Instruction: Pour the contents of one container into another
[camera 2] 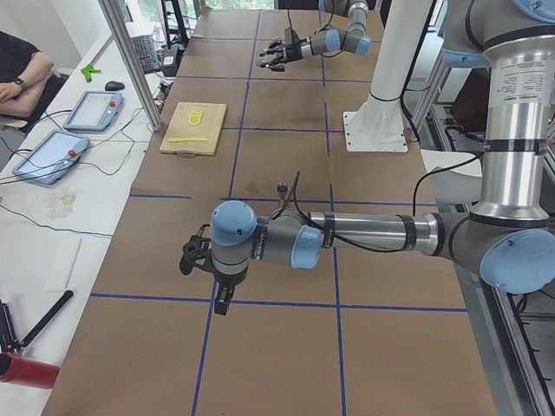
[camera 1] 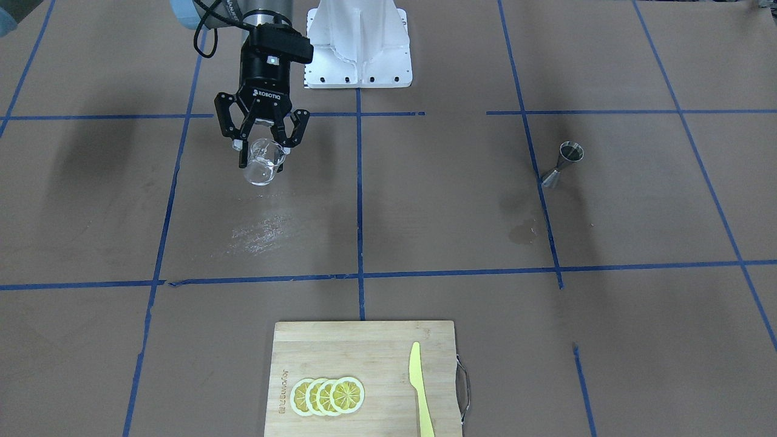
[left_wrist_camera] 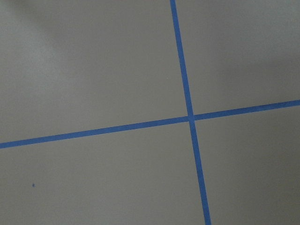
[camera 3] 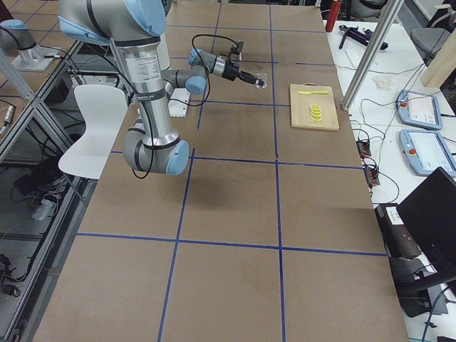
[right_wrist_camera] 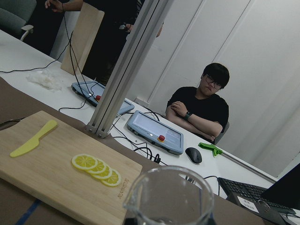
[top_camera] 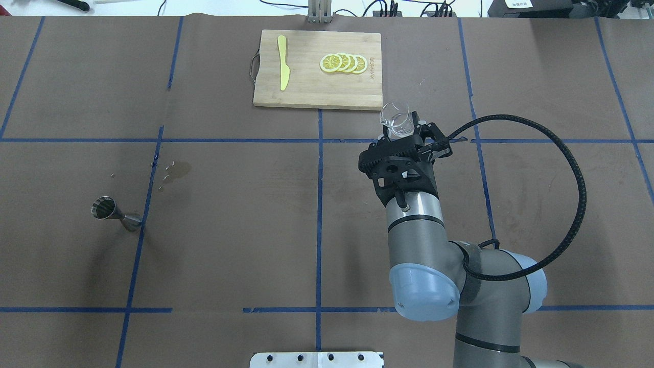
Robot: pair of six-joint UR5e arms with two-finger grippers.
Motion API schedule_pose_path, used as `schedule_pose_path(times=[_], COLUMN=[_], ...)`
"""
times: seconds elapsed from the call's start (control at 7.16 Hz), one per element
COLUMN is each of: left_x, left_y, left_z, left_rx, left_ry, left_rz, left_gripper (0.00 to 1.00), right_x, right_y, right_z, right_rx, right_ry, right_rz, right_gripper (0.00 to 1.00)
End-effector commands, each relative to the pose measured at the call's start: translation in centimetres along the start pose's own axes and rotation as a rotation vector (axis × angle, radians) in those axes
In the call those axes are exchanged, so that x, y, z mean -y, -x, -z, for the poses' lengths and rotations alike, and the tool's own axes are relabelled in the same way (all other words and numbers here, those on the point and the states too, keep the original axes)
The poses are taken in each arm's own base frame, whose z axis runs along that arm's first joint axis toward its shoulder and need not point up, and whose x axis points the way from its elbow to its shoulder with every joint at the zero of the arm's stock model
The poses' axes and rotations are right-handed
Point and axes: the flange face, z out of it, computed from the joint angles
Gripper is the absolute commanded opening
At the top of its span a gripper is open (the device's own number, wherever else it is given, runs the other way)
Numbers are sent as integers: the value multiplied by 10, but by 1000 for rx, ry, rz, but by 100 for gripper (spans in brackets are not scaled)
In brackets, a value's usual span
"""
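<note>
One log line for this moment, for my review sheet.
right gripper: shut on clear glass beaker-like cup, upright | shiny steel hourglass jigger: standing apart | left gripper: state unclear | pour: not started

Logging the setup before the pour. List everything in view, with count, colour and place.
glass cup: one, clear, held in the right gripper
jigger: one, steel, on the table, robot's left side
cutting board: one, wooden, table's far edge
lemon slices: four, yellow, overlapping on the board
knife: one, yellow, on the board
stain: one, dark, near the jigger
right gripper: one, black, shut on the glass cup
left gripper: one, black, over bare table, state unclear
</note>
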Motion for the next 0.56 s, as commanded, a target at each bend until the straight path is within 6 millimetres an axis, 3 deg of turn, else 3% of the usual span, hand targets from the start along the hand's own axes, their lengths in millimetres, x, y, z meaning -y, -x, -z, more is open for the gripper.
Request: schedule_pose_path(times=[0.0, 0.42], left_x=[0, -4], left_y=[1, 4], left_z=[-1, -8], left_rx=[9, 7], left_ry=[4, 31], left_rz=[3, 20], left_gripper=[100, 100], right_x=[-1, 2], right_y=[0, 0], right_z=[0, 2], right_rx=[1, 5], right_ry=[1, -1], right_rz=[1, -38], right_gripper=[0, 0])
